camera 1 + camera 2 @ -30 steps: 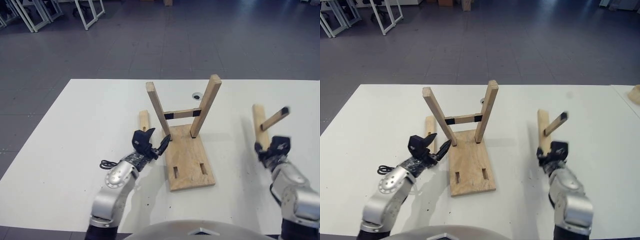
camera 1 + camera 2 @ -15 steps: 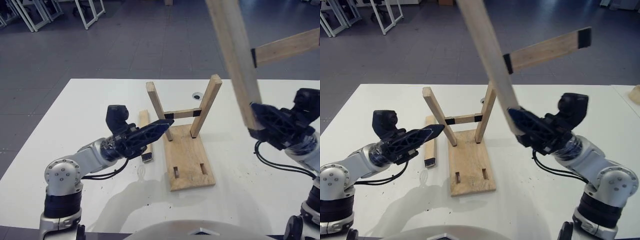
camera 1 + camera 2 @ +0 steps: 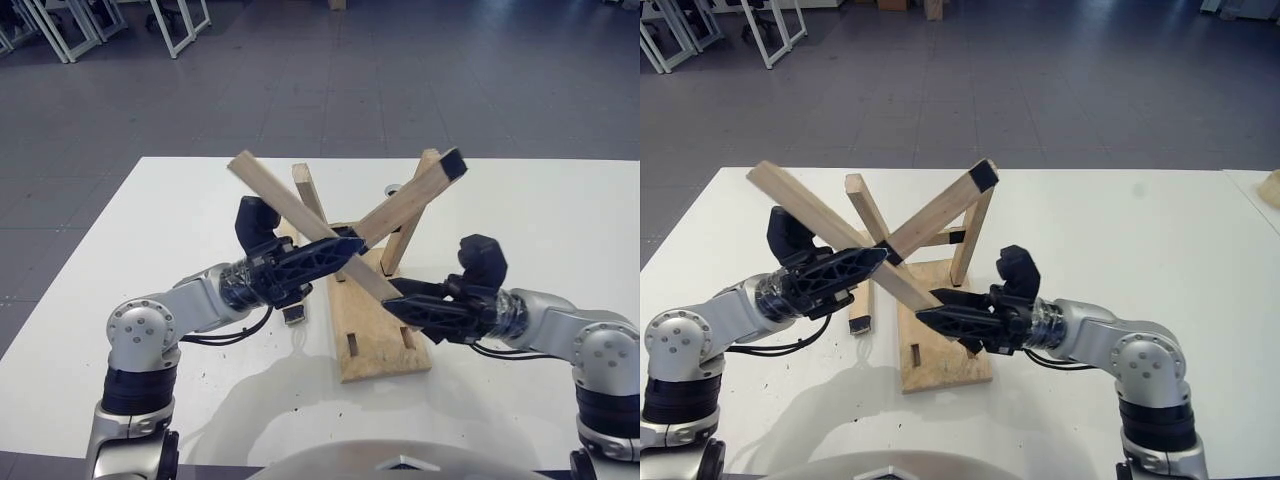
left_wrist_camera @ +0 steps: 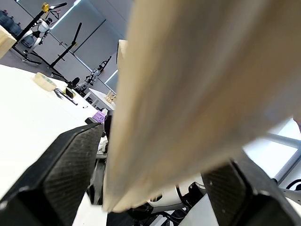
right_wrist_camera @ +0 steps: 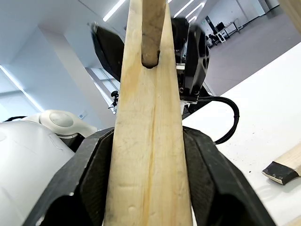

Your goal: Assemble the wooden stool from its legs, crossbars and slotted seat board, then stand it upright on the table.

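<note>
The slotted seat board (image 3: 378, 335) lies flat on the table, with two legs (image 3: 410, 210) standing in its far slots and a crossbar (image 3: 368, 227) between them. My right gripper (image 3: 392, 300) is shut on the lower end of a third leg (image 3: 285, 200), which slants up to the left above the board. A black-tipped crossbar (image 3: 415, 190) sticks up to the right from that leg. My left gripper (image 3: 345, 248) sits right at that joint. In the right wrist view the leg (image 5: 149, 94) runs between the fingers (image 5: 96, 165). A fourth leg (image 3: 294, 312) lies on the table, mostly hidden.
The white table (image 3: 180, 230) has bare room at the left and the far right. A small round hole (image 3: 393, 189) sits near its far edge. Grey floor and metal frames (image 3: 175, 25) lie beyond the table.
My right arm has swung the leg with its crossbar from upright down to a slant over the seat board. My left gripper has moved right and up to the joint.
</note>
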`<state>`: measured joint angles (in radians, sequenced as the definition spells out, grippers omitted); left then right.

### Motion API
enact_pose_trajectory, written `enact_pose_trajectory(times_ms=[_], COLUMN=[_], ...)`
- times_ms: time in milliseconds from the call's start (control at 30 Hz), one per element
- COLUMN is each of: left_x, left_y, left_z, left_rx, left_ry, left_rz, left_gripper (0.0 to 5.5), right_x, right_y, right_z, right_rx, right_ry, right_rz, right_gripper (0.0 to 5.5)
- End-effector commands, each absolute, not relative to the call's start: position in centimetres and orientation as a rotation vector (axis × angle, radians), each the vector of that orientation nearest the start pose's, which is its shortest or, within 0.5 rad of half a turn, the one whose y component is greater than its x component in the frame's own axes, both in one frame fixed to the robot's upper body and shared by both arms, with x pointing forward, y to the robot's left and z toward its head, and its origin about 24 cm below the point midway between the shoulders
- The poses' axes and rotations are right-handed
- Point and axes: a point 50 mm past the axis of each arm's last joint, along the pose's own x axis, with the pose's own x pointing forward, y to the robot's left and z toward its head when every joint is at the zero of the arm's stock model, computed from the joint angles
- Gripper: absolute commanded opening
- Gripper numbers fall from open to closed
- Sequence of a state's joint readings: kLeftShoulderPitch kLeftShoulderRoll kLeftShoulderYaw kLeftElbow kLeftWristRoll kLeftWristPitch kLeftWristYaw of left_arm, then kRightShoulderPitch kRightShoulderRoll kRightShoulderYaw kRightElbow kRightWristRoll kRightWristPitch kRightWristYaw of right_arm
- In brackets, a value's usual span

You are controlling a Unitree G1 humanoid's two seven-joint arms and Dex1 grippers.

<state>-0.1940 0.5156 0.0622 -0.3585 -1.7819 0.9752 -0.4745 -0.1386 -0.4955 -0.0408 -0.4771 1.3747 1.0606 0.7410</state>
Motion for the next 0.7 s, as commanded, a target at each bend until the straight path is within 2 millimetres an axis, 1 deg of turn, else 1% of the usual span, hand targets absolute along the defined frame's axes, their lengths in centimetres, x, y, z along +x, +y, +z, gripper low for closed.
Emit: enact_pose_trajectory(times_ms=[33,100,167,367,433,467,567,667,700], left_x=[21.1,20.9,20.8,21.0,21.3,21.5,22.1,22.7,22.8], left_y=[12.7,12.7,12.8,13.7,13.9,14.0,14.0,14.5,14.9], left_z=[16.3,15.8,15.5,15.4,15.3,15.3,14.9,14.5,14.5], left_rx=[-0.952,-0.92,-0.895,-0.841,-0.839,-0.84,-0.851,-0.85,-0.851], left_ry=[0.345,0.39,0.413,0.415,0.398,0.388,0.355,0.325,0.29], left_rz=[-1.412,-1.395,-1.39,-1.375,-1.359,-1.344,-1.289,-1.224,-1.202], left_gripper=[3.11,2.72,2.5,2.3,2.3,2.28,2.05,2.05,2.05], right_x=[19.2,19.3,19.4,19.4,19.6,19.8,19.9,19.8,19.6], right_y=[-11.6,-11.7,-12.0,-12.3,-12.4,-12.4,-12.6,-13.5,-14.1], right_z=[14.9,14.9,14.9,14.8,14.4,14.4,14.5,14.4,14.3], right_rx=[0.636,0.623,0.614,0.586,0.572,0.58,0.59,0.564,0.543], right_ry=[0.342,0.337,0.335,0.341,0.387,0.396,0.4,0.406,0.421], right_rz=[1.548,1.543,1.534,1.508,1.469,1.457,1.447,1.423,1.406], right_gripper=[2.04,2.04,2.04,2.04,2.04,2.4,2.9,3.5,3.66])
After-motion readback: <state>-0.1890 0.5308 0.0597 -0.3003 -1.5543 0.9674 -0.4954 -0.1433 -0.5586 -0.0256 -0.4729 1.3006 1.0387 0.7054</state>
